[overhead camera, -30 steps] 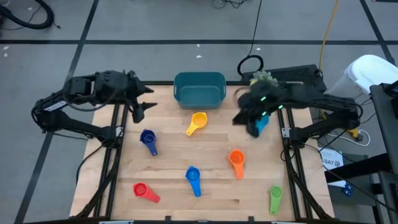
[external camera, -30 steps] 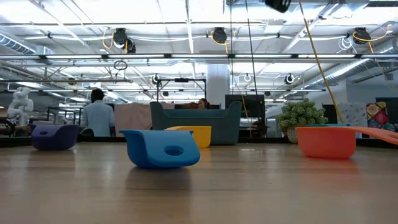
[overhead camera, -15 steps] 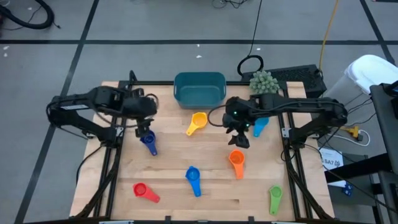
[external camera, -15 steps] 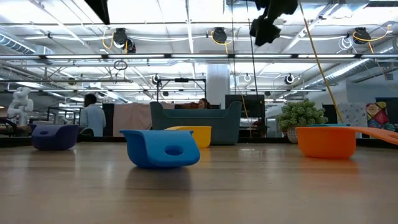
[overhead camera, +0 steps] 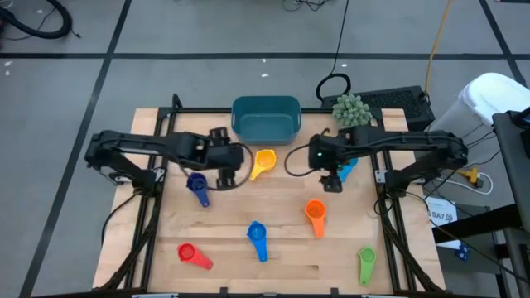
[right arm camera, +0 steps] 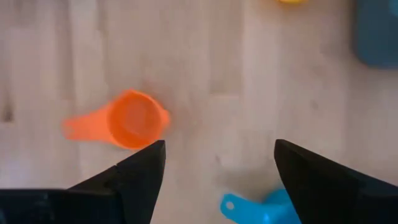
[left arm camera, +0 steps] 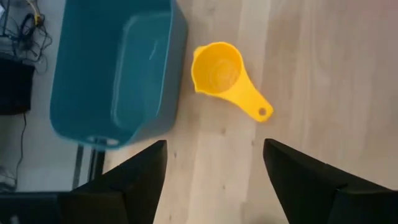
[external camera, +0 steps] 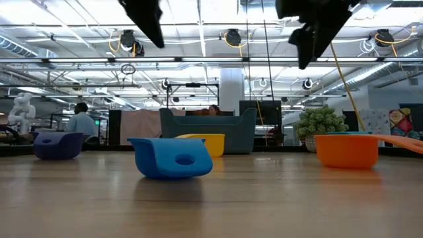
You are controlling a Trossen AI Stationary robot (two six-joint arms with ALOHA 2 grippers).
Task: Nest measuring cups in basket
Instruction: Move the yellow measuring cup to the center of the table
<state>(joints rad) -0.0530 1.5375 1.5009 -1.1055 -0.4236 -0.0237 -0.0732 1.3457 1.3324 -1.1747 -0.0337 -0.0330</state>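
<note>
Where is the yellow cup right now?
In the high view, the yellow cup lies on the table just in front of the basket, between the left gripper and right gripper.

Pale matt wood-plank table (overhead camera: 281, 248), smooth glossy plastic yellow measuring cup (left arm camera: 219, 70), smooth teal plastic basket (left arm camera: 118, 68)

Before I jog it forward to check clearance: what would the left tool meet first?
Probably the yellow measuring cup; it lies ahead of the open left tool, beside the basket. Depth is unclear.
</note>
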